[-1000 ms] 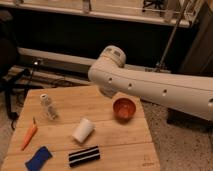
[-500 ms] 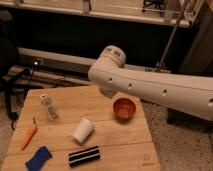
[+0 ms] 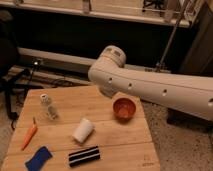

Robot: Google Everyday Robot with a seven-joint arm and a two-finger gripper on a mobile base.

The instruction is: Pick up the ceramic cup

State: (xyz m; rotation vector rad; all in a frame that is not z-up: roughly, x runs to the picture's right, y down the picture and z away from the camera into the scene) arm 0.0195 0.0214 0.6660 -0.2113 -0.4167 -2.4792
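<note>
Cup first: the ceramic cup lies on its side on the wooden table, between the clear bottle and the orange bowl. My arm hangs above it. The gripper is out of my view, its jaws pressed together.
</note>
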